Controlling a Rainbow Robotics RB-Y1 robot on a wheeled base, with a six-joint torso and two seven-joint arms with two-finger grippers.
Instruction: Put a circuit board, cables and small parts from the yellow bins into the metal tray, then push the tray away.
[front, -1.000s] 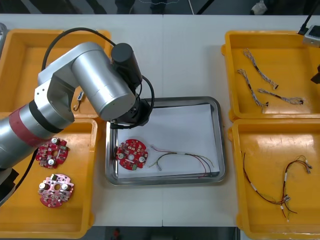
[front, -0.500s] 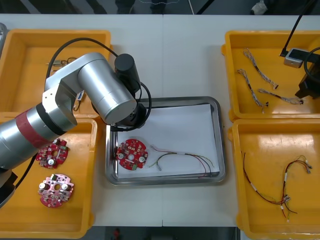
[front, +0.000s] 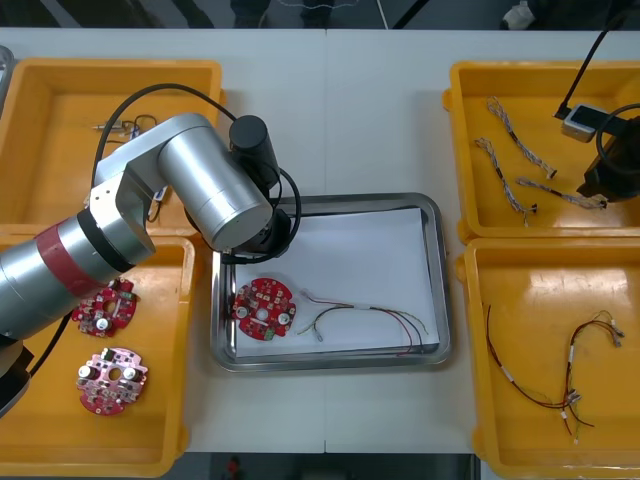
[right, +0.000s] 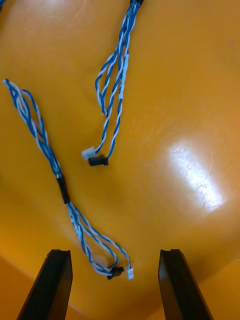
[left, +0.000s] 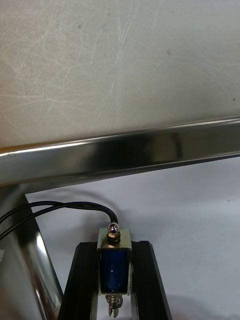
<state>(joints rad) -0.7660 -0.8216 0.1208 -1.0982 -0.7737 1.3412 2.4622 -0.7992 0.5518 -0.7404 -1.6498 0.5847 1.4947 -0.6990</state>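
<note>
The light table (front: 380, 110) carried four yellow bins: the 10 o'clock bin (front: 50, 150), 8 o'clock bin (front: 140, 440), 2 o'clock bin (front: 535, 85) and 4 o'clock bin (front: 530, 300). The white-lined metal tray (front: 437, 300) sat at the centre. The left arm (front: 190, 180) reached in from 8 o'clock, bent over the tray's 10 o'clock corner and hiding it from above. There the left gripper (left: 114, 247) hung just inside the tray's rim. Its fingers were clamped on a small metal part (left: 114, 267) with a blue core, and a black cable (left: 65, 206) ran from the part toward the tray's side wall. The right gripper (right: 115, 257) hovered over the 2 o'clock bin near its 3 o'clock edge, fingers spread with nothing between them, above twisted blue and white cables (right: 60, 185). In the tray a round red circuit board (front: 264, 308) lay at 8 o'clock, with a red and yellow cable (front: 365, 318) just beside it to the right. Two spare boards (front: 104, 307) lay in the 8 o'clock bin, and thin red cables (front: 560, 370) lay in the 4 o'clock bin.
</note>
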